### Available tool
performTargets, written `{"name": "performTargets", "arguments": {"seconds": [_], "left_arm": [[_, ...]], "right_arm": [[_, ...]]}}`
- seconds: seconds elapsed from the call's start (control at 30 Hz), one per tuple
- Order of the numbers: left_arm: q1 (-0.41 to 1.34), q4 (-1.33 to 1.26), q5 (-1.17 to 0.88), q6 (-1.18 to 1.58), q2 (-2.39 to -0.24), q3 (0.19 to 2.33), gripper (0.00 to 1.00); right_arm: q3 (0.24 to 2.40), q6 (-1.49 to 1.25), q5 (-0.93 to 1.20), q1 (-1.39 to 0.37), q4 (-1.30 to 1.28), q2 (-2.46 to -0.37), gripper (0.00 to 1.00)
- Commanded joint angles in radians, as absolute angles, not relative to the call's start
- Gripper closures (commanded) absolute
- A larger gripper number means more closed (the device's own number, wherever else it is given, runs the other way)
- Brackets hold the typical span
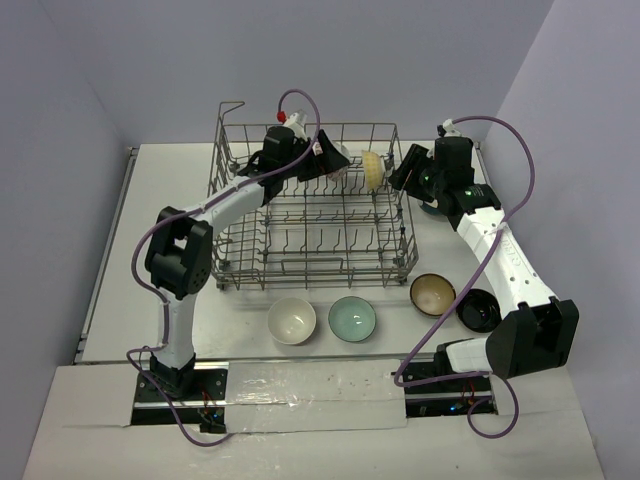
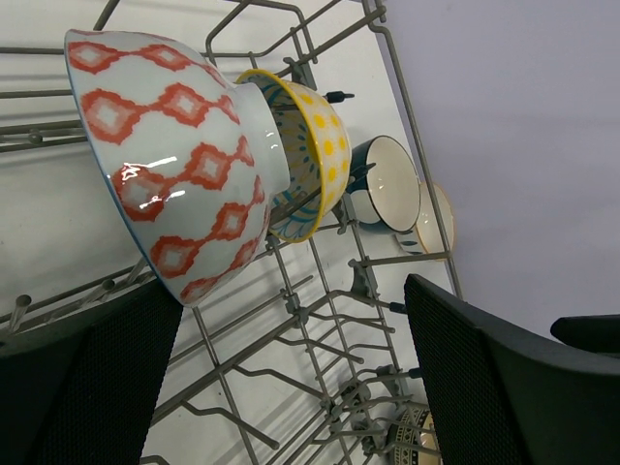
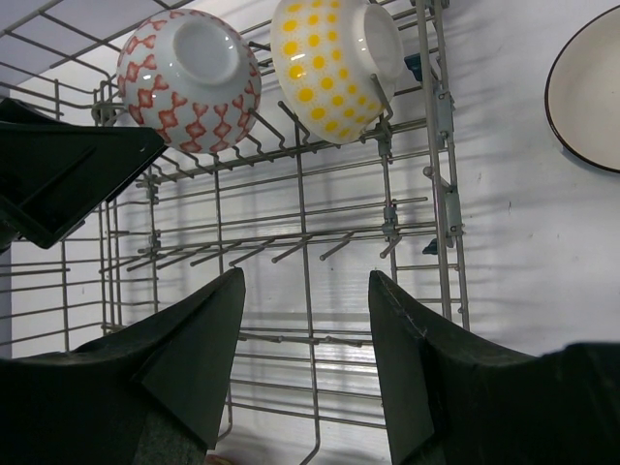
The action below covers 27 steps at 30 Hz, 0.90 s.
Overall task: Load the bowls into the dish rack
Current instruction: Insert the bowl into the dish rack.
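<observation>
The dish rack (image 1: 310, 235) stands mid-table. On its back tines rest two bowls on edge: a red-patterned bowl (image 2: 179, 160) and a yellow dotted bowl (image 1: 373, 170). My left gripper (image 1: 328, 158) hangs inside the rack beside the red-patterned bowl, jaws wide open and holding nothing. In the left wrist view that bowl (image 2: 179, 160) sits just past my left finger (image 2: 87, 387). My right gripper (image 1: 402, 170) hovers at the rack's right rear corner, open and empty (image 3: 305, 291). On the table in front lie a white bowl (image 1: 292, 320), a pale green bowl (image 1: 352, 319), a tan bowl (image 1: 432, 293) and a black bowl (image 1: 478, 309).
A blue bowl with a cream inside (image 2: 387, 184) lies on the table just outside the rack's right wall, under my right arm. Grey walls close in the table on the left, back and right. The rack's tall grid sides (image 1: 225, 190) ring my left gripper.
</observation>
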State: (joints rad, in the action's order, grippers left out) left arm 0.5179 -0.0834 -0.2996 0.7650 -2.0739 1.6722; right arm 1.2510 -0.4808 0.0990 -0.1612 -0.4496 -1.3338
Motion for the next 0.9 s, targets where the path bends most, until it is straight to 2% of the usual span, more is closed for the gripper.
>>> {"name": "performTargets", "arguments": {"seconds": [0.0, 0.37, 0.87], "left_arm": [[0.531, -0.089, -0.337, 0.736, -2.043, 1.730, 0.01], [0.532, -0.048, -0.356, 0.707, -2.146, 1.769, 0.01], [0.531, 0.118, -0.239, 0.604, -2.175, 1.832, 0.01]], "right_arm": [[1.276, -0.468, 0.101, -0.167, -0.419, -1.335, 0.38], [1.279, -0.462, 0.098, -0.169, -0.423, -1.345, 0.38], [1.282, -0.460, 0.101, -0.172, -0.422, -1.358, 0.38]]}}
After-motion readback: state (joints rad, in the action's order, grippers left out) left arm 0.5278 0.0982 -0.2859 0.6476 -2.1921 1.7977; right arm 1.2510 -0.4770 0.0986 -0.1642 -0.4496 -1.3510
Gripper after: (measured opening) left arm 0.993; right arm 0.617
